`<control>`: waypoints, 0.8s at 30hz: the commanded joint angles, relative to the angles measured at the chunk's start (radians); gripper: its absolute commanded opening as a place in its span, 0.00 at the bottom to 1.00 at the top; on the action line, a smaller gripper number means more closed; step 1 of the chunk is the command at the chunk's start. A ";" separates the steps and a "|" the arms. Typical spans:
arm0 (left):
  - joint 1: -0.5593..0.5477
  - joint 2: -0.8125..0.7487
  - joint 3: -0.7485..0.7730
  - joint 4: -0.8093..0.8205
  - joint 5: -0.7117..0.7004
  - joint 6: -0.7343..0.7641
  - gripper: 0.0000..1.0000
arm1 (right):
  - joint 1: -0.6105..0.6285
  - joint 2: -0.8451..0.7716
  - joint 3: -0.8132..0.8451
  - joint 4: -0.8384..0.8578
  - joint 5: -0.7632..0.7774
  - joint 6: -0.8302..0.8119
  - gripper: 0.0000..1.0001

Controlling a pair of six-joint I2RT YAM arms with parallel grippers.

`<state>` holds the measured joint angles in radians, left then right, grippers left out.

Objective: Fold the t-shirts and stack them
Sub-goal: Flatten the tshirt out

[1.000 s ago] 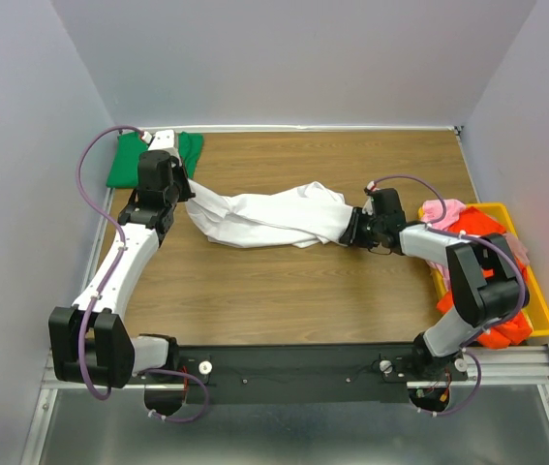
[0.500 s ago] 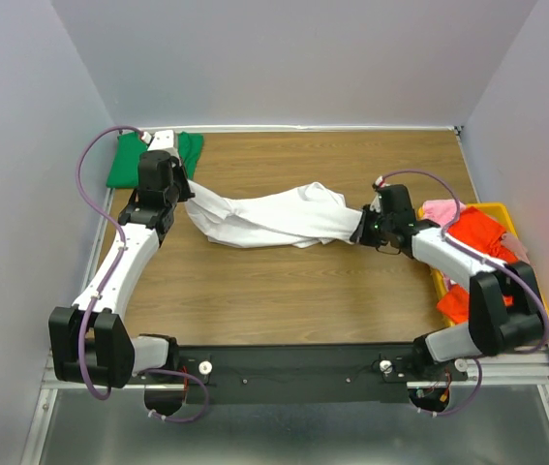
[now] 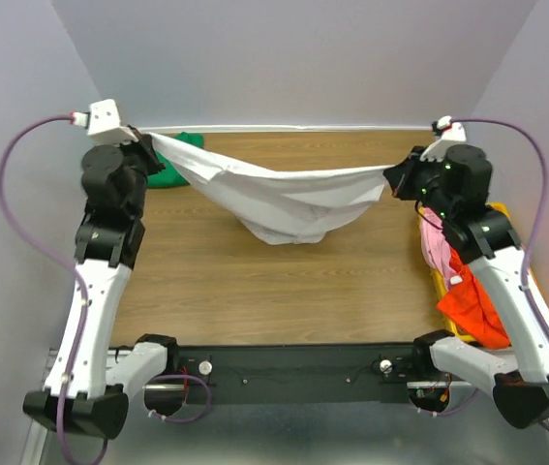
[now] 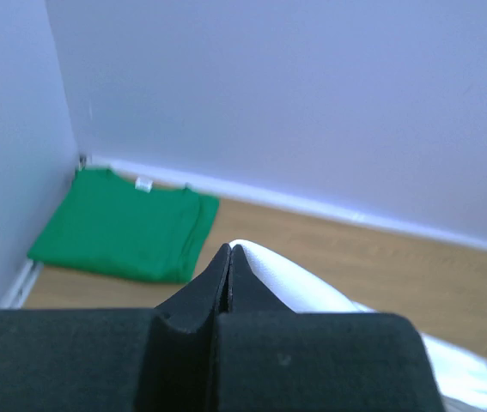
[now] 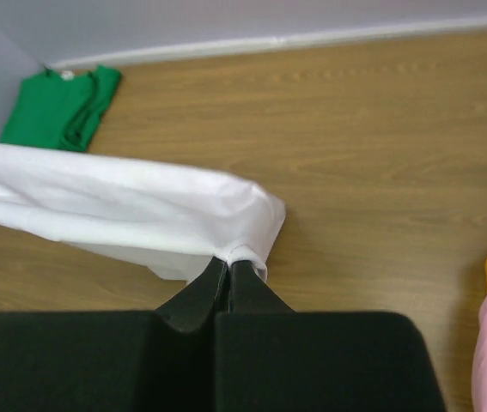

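Note:
The white t-shirt [image 3: 284, 201] hangs in the air, stretched between both raised arms, its middle sagging over the table. My left gripper [image 3: 148, 140] is shut on its left end; the cloth [image 4: 286, 283] shows right beside the closed jaws [image 4: 229, 251]. My right gripper [image 3: 392, 176] is shut on its right end [image 5: 140, 210], with the jaws [image 5: 228, 264] pinching a hem. A folded green t-shirt [image 3: 175, 165] lies at the far left corner, also in the left wrist view [image 4: 123, 233] and the right wrist view [image 5: 61, 107].
A yellow bin [image 3: 445, 291] at the right edge holds a pink shirt [image 3: 436, 247] and an orange-red shirt [image 3: 475, 308], partly behind my right arm. Grey walls enclose the wooden table [image 3: 284, 281] on three sides.
Both arms have risen and spread apart, lifting the white t-shirt off the table and pulling it taut between them. The right arm swung up past the bin.

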<state>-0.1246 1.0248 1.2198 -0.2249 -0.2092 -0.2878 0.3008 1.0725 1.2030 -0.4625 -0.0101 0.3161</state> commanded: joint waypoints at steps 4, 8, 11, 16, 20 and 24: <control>-0.001 -0.219 0.180 0.019 -0.035 0.009 0.00 | 0.004 -0.144 0.243 -0.111 0.016 -0.092 0.00; 0.000 -0.272 0.265 0.010 -0.010 0.021 0.00 | 0.004 -0.172 0.348 -0.123 -0.028 -0.100 0.01; 0.000 -0.276 0.302 0.015 0.027 0.015 0.00 | 0.004 -0.166 0.383 -0.122 -0.007 -0.095 0.00; 0.000 -0.191 0.250 0.094 0.137 -0.036 0.00 | 0.004 -0.098 0.337 -0.078 0.093 -0.098 0.00; -0.001 -0.077 0.170 0.186 0.183 -0.068 0.00 | 0.004 0.019 0.277 -0.016 0.171 -0.126 0.00; -0.001 0.070 0.171 0.268 0.188 -0.077 0.00 | 0.004 0.121 0.271 0.039 0.214 -0.152 0.00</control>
<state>-0.1249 0.9874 1.3964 -0.0433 -0.0654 -0.3416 0.3019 1.1294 1.4796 -0.4763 0.1143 0.2050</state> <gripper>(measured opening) 0.003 0.009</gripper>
